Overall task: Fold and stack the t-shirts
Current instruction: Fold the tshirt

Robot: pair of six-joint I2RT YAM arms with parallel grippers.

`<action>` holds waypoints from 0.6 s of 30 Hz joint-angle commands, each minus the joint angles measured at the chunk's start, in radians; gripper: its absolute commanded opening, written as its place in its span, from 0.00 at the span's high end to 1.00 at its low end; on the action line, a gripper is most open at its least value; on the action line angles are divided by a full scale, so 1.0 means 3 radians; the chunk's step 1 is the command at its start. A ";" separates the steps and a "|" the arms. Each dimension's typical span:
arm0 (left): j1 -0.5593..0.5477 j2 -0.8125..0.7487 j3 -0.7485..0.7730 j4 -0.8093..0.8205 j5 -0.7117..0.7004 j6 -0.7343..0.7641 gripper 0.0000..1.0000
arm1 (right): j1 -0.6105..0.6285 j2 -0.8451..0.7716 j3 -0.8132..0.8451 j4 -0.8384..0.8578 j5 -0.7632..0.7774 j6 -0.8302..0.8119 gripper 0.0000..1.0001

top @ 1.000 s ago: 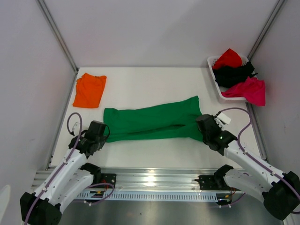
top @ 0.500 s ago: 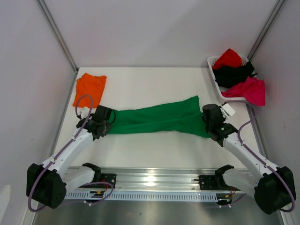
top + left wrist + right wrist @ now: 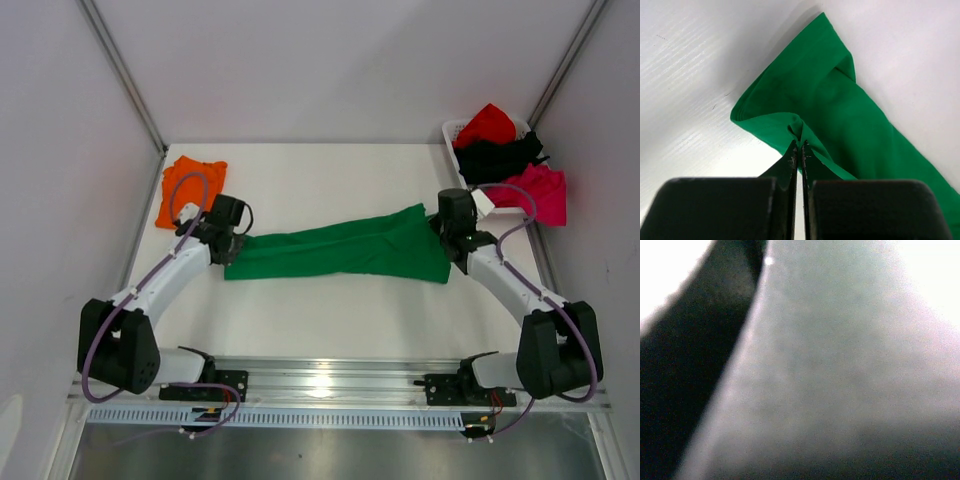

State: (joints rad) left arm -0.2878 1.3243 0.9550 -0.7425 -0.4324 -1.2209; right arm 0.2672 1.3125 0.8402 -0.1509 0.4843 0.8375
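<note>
Bench of white board fills the floor of a walled bay, with 2 arms reaching out from its near edge. Green shirt lies across the middle of it as a long folded band, stretched from left to right between the arms and wider at its right end. Basket, white, sits at the far right corner and holds 3 loose shirts: a red shirt at the back, a black shirt in the middle and a magenta shirt at the front, which spills over the rim. Orange shirt lies folded at the far left corner, well apart from the basket and just beyond the green shirt's left end. Left claw is at that left end; its wrist view shows the claw closed tight on a raised pinch of green shirt, with the layered fold edge just past the tips. Right claw is at the shirt's top right corner, closed, with the cloth running up into it. Its wrist view is only a grey blur.
</note>
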 commanded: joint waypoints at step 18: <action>0.0131 -0.0135 0.0074 -0.0056 -0.0011 -0.0021 0.99 | -0.0175 0.1224 0.1274 0.0396 -0.0684 -0.0598 1.00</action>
State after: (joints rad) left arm -0.2665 1.3128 0.9615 -0.7506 -0.4225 -1.2228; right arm 0.2222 1.6497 1.1477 -0.0654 0.2951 0.6930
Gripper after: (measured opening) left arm 0.012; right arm 0.009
